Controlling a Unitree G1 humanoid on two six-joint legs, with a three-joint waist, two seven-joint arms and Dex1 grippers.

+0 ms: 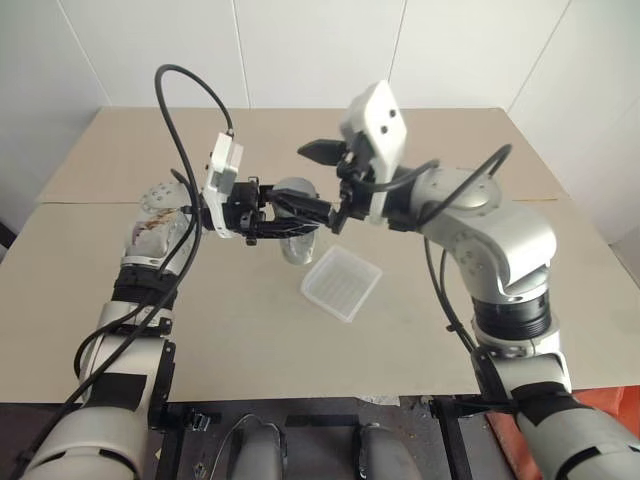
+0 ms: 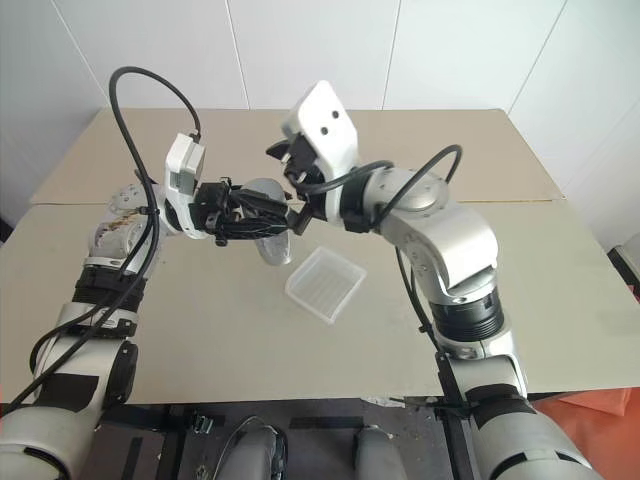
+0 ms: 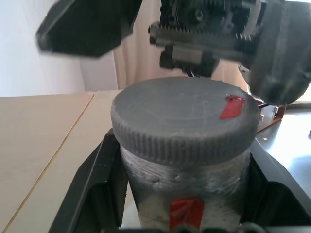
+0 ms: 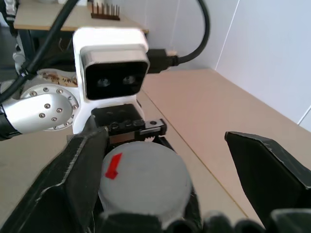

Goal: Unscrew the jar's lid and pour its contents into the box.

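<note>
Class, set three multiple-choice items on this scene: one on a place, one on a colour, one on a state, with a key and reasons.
1. Where is the box?
A. on the table, below the jar
B. in the right tool
C. on the floor

2. What colour is the mark on the lid?
A. blue
B. red
C. green

3. How is the lid?
A. lying in the box
B. held by the right tool
C. on the jar

Key:
1 A: the box lies on the table under the jar, which the left tool holds.
2 B: the lid bears a red strip.
3 C: it sits on the jar, with the right tool open around it.
</note>
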